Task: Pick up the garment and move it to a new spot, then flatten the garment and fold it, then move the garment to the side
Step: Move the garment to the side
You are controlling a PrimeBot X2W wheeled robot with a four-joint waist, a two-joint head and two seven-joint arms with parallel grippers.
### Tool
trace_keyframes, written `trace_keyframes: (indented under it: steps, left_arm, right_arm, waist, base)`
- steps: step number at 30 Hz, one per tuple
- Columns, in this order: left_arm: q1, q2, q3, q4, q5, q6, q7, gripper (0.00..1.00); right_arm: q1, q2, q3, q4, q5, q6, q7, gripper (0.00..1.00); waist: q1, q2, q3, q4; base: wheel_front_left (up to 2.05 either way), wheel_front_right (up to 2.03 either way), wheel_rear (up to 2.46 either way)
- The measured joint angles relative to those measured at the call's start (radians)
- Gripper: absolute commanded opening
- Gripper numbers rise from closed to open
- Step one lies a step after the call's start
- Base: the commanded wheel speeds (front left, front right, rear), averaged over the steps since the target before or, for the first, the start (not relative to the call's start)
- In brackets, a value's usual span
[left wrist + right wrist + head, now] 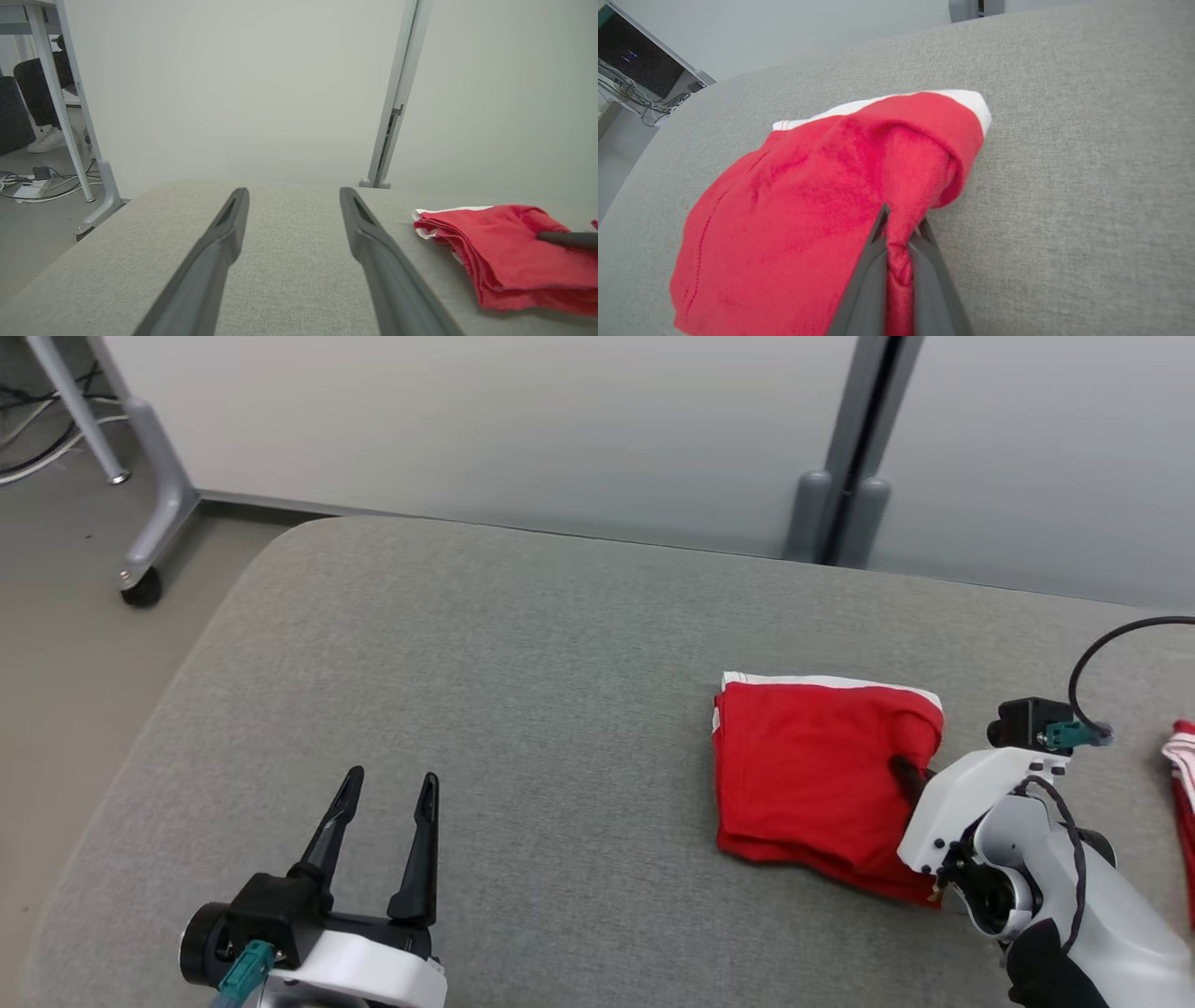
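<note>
The garment (pixel 812 775) is a red cloth with a white band, folded into a thick square on the right half of the grey cushion (pixel 523 691). My right gripper (pixel 900 221) is shut on a pinched ridge of the garment (pixel 808 200) at its right edge, the red cloth bunched between the two fingers. From the head view, one dark finger (pixel 906 777) pokes onto the cloth. My left gripper (pixel 387 803) stands open over bare cushion at the lower left, well apart from the garment (pixel 504 252), with nothing between its fingers (pixel 219 252).
Another red and white cloth (pixel 1184 784) lies at the cushion's right edge. A grey partition wall with a post (pixel 845 457) runs behind the cushion. A wheeled table leg (pixel 154 495) stands on the floor at far left. A person's shoe (pixel 44 140) sits under that table.
</note>
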Motion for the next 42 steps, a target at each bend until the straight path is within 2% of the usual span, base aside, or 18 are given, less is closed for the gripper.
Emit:
trace_keyframes:
  steps: [10, 11, 13, 17, 24, 29, 32, 42]
  left_arm:
    - [-0.032, -0.002, -0.076, 0.014, -0.007, -0.019, 0.000, 1.00]
    - [-0.032, -0.002, -0.076, 0.014, -0.007, -0.019, 0.000, 1.00]
    - [-0.046, -0.002, -0.094, 0.018, -0.010, -0.020, 0.000, 1.00]
    - [-0.065, -0.003, -0.119, 0.026, -0.010, -0.019, 0.000, 1.00]
    - [-0.099, -0.003, -0.150, 0.041, -0.010, -0.017, 0.000, 1.00]
    - [-0.125, -0.004, -0.163, 0.048, -0.008, -0.017, 0.000, 1.00]
    - [-0.132, -0.004, -0.173, 0.059, -0.004, -0.017, 0.000, 1.00]
    - [-0.168, -0.003, -0.186, 0.074, 0.006, -0.019, 0.000, 1.00]
  right_arm:
    - [0.022, -0.058, 0.126, -0.114, 0.039, 0.000, -0.026, 0.00]
    - [0.022, -0.058, 0.126, -0.114, 0.039, 0.000, -0.026, 0.00]
    - [0.026, -0.066, 0.152, -0.147, 0.053, 0.000, -0.033, 0.00]
    - [0.030, -0.083, 0.178, -0.182, 0.071, 0.000, -0.042, 0.00]
    - [0.025, -0.100, 0.220, -0.226, 0.103, 0.000, -0.054, 0.00]
    - [-0.022, -0.134, 0.252, -0.233, 0.120, 0.000, -0.051, 0.00]
    - [-0.076, -0.179, 0.278, -0.234, 0.120, 0.000, -0.041, 0.00]
    - [-0.238, -0.429, 0.400, -0.283, 0.153, 0.000, 0.059, 0.00]
  waist:
    - [0.0000, 0.0000, -0.014, -0.208]
    - [0.0000, 0.0000, -0.014, -0.208]
    - [0.0000, 0.0000, -0.014, -0.276]
    - [0.0000, 0.0000, -0.009, -0.362]
    - [0.0000, 0.0000, 0.016, -0.473]
    - [0.0000, 0.0000, 0.060, -0.488]
    - [0.0000, 0.0000, 0.084, -0.483]
    - [0.0000, 0.0000, 0.153, -0.410]
  base:
    - [0.00, 0.00, 0.00]
    - [0.00, 0.00, 0.00]
    - [0.00, 0.00, 0.00]
    - [0.00, 0.00, 0.00]
    - [0.00, 0.00, 0.00]
    - [0.00, 0.00, 0.00]
    - [0.00, 0.00, 0.00]
    - [0.00, 0.00, 0.00]
